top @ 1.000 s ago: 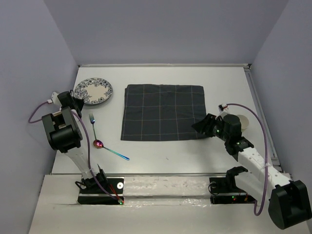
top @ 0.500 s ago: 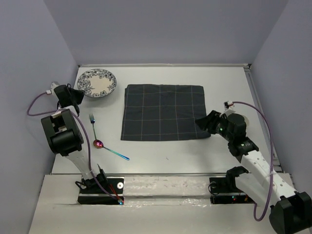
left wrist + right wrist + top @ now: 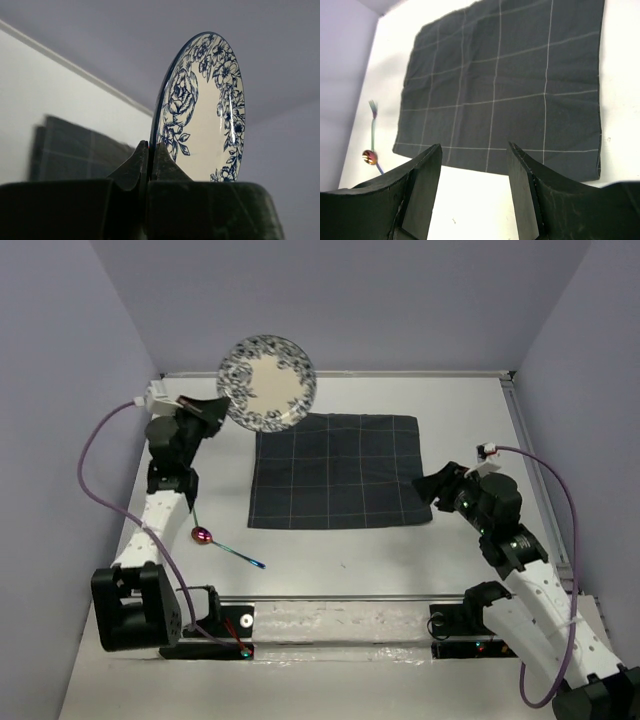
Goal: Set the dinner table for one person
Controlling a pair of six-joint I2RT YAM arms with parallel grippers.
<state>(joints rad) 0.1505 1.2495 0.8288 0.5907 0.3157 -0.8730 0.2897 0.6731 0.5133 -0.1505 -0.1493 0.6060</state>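
- Between the fingers of the left gripper (image 3: 149, 150), the rim of the plate (image 3: 205, 110) is pinched. The jaws are pressed together on its edge. The plate reaches out level from them, with its blue-flowered face turned up.
- Out from that gripper, the plate is up in the air and touches nothing else. The worktop (image 3: 470, 420) lies well below it. In the top view the plate shows over the far corner of the cloth (image 3: 335, 470) on the left arm's side.
- The plate looks like glazed ceramic. I judge it stiff, rather heavy for a hold on one edge, slick under the pads, and likely to chip or break if dropped. A rim hold lets it swing about the jaws, so a deep bite on the rim and a slow descent would suit it.
- Below and ahead of the left gripper, the dark grid cloth lies flat on the worktop. It is soft and would probably wrinkle if the plate were dragged across it.
- Back toward the left arm's base, the fork (image 3: 373, 125) and the spoon (image 3: 203, 535) lie on the worktop, apart from the cloth. They are thin, hard and low, and probably best taken across the handle.
- The right gripper (image 3: 475, 147) is part open and holds nothing. It hovers near the cloth's near corner on its own side, with the cloth stretching ahead of it.
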